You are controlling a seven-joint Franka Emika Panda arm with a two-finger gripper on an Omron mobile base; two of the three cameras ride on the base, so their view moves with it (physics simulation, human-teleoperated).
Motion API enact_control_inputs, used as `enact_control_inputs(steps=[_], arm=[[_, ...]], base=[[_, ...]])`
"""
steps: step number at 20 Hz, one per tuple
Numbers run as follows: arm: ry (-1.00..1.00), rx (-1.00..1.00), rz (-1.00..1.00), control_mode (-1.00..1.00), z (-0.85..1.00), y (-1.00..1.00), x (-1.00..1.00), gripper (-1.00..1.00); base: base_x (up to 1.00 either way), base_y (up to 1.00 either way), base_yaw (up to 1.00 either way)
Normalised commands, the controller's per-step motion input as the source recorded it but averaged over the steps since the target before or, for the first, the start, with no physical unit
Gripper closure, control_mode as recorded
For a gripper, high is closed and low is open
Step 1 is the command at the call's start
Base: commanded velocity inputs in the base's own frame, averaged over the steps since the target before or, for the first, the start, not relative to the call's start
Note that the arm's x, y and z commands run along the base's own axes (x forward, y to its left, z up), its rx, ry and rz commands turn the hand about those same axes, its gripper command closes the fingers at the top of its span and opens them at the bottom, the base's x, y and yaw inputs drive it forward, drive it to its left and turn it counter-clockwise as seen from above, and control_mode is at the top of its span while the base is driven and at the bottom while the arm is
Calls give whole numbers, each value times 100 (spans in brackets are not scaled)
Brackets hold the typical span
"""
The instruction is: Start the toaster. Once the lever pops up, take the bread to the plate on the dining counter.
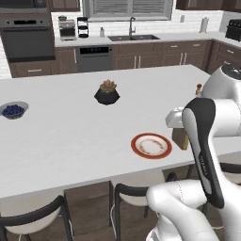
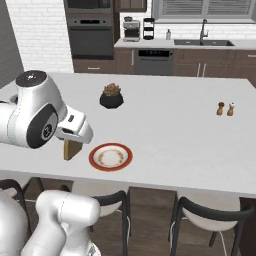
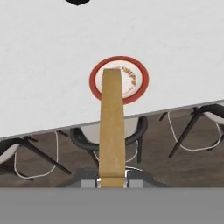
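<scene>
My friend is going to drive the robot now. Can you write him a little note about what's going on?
Gripper: shut on the bread, holding the slice edge-on out in front of the hand.
Bread: in the air near the edge of the dining counter, beside the plate, not on it yet.
Plate: bare, on the dining counter near the chairs.
Done: bread picked up and brought over to the dining counter.
Left: move the slice over the plate, lower it, let go.

I'm working in a home kitchen: wall oven, sink, dishwasher, brown cabinets, white island bench
</scene>
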Motion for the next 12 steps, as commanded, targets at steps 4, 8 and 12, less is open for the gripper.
enact_control_inputs(steps=[4,8,12], arm=[[1,18,4,-100,-58,-44,92,100],[5,19,5,-100,-63,-38,99,100],[7,13,4,-100,-64,-8,99,100]], base=[[0,0,0],[0,0,0],[0,0,0]])
